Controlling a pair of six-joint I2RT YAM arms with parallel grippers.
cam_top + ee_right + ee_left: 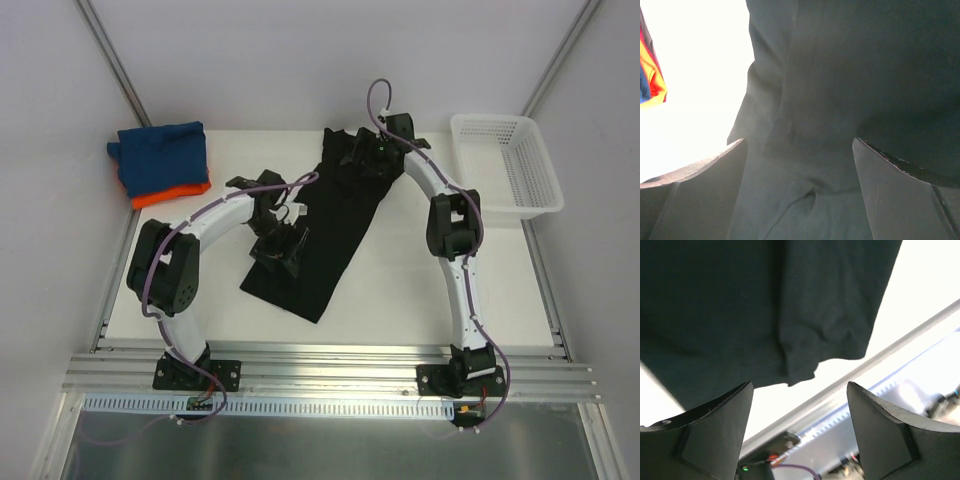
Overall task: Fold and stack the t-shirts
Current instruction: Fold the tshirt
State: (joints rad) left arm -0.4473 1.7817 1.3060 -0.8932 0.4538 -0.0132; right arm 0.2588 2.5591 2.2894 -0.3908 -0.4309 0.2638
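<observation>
Left gripper (280,245) open, empty, over the near-left side of the black t-shirt (335,235), right gripper (365,155) open, empty, over its far end; shirt lies mid-worktop, long axis running far edge to near edge.

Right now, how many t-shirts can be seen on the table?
3. The black t-shirt lies in a long strip in the middle of the table. The blue t-shirt sits folded on the orange t-shirt at the far left corner. Another could be hidden in that stack.
</observation>
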